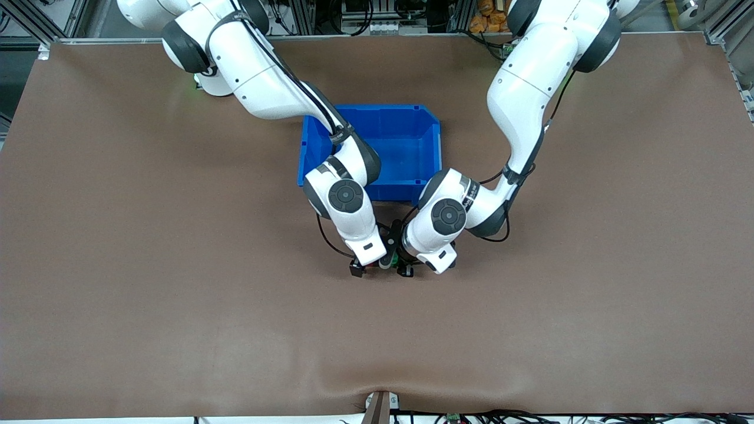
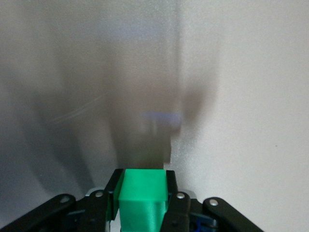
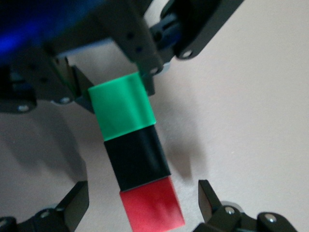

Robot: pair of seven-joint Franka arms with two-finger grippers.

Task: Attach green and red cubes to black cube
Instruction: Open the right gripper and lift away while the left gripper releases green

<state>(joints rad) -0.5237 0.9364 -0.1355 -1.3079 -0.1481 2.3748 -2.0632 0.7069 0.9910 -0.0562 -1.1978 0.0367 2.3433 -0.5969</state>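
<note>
Just nearer the front camera than the blue plastic bin [image 1: 406,141], both tools meet low over the brown tabletop [image 1: 177,294]. The left tool [image 2: 144,205] pinches the small bright green cube [image 3: 121,106], which is joined in a row to the matte black cube [image 3: 137,157] and the bright red cube [image 3: 152,208]. The right tool [image 3: 140,205] stands spread on either side of the red cube, its fingers [image 3: 208,198] clear of it.

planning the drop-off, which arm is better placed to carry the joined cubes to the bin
Left. The left gripper is shut on the green cube, which is joined in a row with the black cube and red cube. The right gripper stands open around the red end, holding nothing.
</note>
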